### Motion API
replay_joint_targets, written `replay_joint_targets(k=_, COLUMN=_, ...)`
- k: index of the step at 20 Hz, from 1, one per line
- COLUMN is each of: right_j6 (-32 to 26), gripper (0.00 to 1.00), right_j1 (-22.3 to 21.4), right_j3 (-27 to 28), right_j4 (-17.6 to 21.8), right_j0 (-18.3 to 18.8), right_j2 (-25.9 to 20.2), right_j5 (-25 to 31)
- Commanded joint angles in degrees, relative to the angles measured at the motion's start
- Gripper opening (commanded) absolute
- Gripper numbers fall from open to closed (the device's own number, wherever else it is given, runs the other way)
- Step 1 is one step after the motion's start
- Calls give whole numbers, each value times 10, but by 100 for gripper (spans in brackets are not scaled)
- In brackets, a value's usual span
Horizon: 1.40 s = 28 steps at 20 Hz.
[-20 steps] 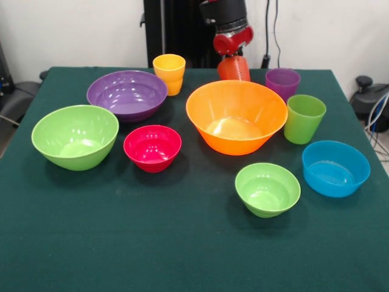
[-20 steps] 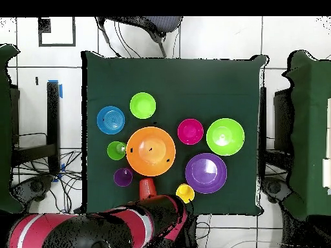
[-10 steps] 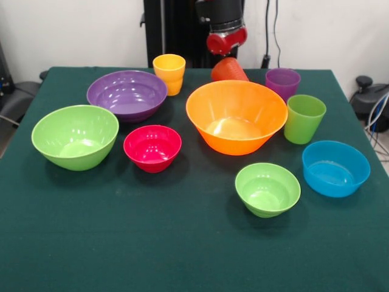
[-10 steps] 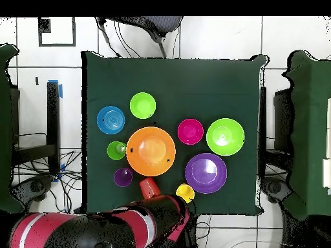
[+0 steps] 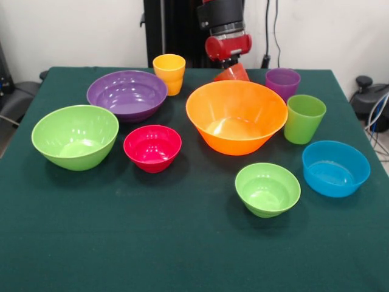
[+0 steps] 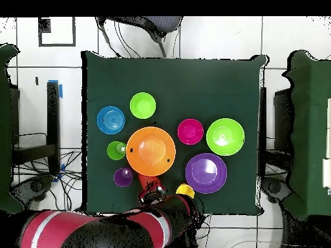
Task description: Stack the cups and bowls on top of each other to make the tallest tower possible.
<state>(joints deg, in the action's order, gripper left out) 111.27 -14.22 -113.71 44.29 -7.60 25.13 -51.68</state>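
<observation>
My gripper (image 5: pixel 230 62) hangs at the table's far edge, right above a red-orange cup (image 5: pixel 233 73) that stands tilted behind the big orange bowl (image 5: pixel 237 115). In the overhead view the arm covers most of this cup (image 6: pixel 147 181). On the cloth are a purple bowl (image 5: pixel 126 94), a big light green bowl (image 5: pixel 75 135), a magenta-red bowl (image 5: pixel 152 146), a small light green bowl (image 5: pixel 267 187) and a blue bowl (image 5: pixel 335 167). A yellow cup (image 5: pixel 169 72), a purple cup (image 5: pixel 282 82) and a green cup (image 5: pixel 304 117) stand upright. Nothing is stacked.
The dark green table (image 5: pixel 152 243) has a wide bare strip along its front edge. A black post (image 5: pixel 167 30) rises behind the yellow cup. A chair (image 6: pixel 139 24) stands at the table's far side in the overhead view.
The red-orange cup hung upside down under the gripper; now it sits lower and tilted behind the orange bowl. The arm has swung over it in the overhead view.
</observation>
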Motion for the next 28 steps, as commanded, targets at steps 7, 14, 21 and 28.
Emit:
replay_joint_targets(k=7, right_j6=82, gripper=0, right_j1=-56, right_j3=3, right_j4=14, right_j0=46, right_j2=-83, right_j5=-54)
replay_joint_targets(k=14, right_j6=76, gripper=0, right_j1=-56, right_j3=8, right_j4=7, right_j0=47, right_j2=-88, right_j5=-26)
replay_joint_targets(k=21, right_j6=81, gripper=0, right_j1=-76, right_j3=47, right_j4=46, right_j0=14, right_j2=-101, right_j5=153)
replay_joint_targets(k=28, right_j6=64, gripper=0, right_j1=-77, right_j3=55, right_j4=16, right_j0=15, right_j2=-107, right_j5=177)
